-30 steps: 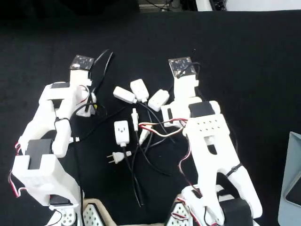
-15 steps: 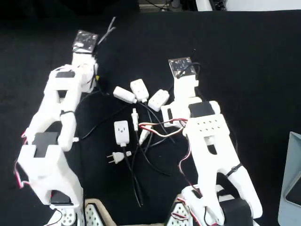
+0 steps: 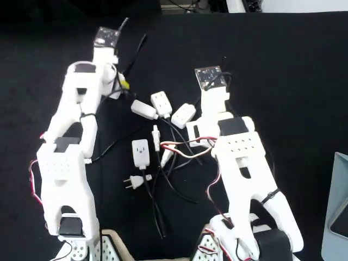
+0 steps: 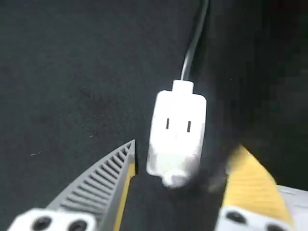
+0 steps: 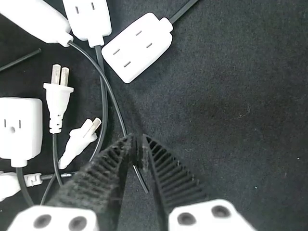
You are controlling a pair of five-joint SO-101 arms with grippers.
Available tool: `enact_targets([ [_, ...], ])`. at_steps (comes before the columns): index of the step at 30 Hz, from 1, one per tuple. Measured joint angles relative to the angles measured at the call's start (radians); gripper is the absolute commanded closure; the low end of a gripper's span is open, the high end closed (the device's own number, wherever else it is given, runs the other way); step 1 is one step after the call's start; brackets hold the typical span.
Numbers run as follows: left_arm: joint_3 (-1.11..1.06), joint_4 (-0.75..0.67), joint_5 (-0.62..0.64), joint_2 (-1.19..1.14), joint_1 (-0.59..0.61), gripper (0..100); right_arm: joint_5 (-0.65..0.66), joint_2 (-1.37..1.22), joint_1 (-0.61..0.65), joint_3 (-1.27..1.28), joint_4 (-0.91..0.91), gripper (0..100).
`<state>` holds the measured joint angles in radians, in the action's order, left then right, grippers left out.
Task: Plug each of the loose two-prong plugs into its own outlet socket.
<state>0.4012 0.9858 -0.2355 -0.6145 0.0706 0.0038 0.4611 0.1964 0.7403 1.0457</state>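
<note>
My left gripper (image 4: 186, 147) is open over a white outlet socket (image 4: 176, 130), which lies on the black cloth with its black cord running away from it. In the high view the left arm (image 3: 81, 103) stretches toward the table's back left. Three more white sockets (image 3: 161, 103) lie in a fan at the centre, a fourth socket (image 3: 140, 153) sits nearer the front. Two loose plugs (image 5: 57, 94) (image 5: 79, 139) lie beside it, a third plug (image 3: 136, 183) closer to the front. My right gripper (image 5: 137, 143) is shut just over a black cord, near the rightmost socket (image 5: 137, 45).
Black cords (image 3: 163, 185) tangle across the centre of the table. The right arm (image 3: 236, 152) covers the middle right. A grey bin (image 3: 337, 212) stands at the right edge.
The left arm has swung from beside the plugs toward the back of the table, carrying its socket and cord along. The right arm has stayed still.
</note>
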Motion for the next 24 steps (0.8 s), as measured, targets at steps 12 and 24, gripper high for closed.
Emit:
enact_targets([
  [12,0.465,0.549,0.003,0.000,0.077,69,0.000,0.000,0.000,0.000,0.000,98.5],
  [24,0.606,0.766,0.015,0.098,0.094,76,0.000,0.000,0.000,0.000,0.000,98.5],
])
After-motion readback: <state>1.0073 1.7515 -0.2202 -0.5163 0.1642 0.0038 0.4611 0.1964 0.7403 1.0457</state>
